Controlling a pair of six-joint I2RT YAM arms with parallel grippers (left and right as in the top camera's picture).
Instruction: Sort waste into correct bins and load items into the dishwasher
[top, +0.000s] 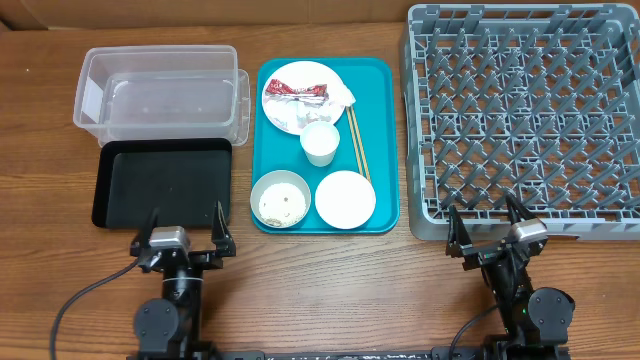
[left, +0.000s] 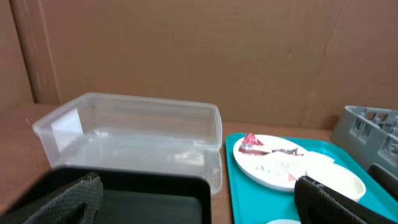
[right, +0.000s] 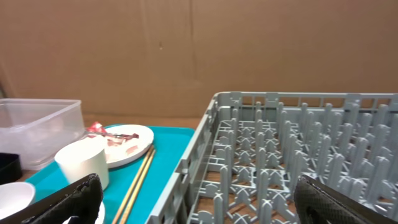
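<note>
On the teal tray (top: 380, 150) a pale plate (top: 285, 80) holds a red-and-silver wrapper (top: 297, 95) and a white napkin (top: 340, 96). A white cup (top: 319, 144), wooden chopsticks (top: 357, 140), a bowl with rice grains (top: 279, 199) and an upturned white bowl (top: 345, 199) lie there too. The clear tub (top: 160, 90) and black tray (top: 160, 180) are at the left. The grey dish rack (top: 525, 120) is at the right. My left gripper (top: 183, 240) is open and empty below the black tray. My right gripper (top: 493, 232) is open and empty at the rack's front edge.
A brown cardboard wall (left: 199, 50) stands behind the table. A black rail (top: 330, 300) runs in front, between the two arm bases. The teal tray also shows in the left wrist view (left: 249, 186) and the right wrist view (right: 168, 155).
</note>
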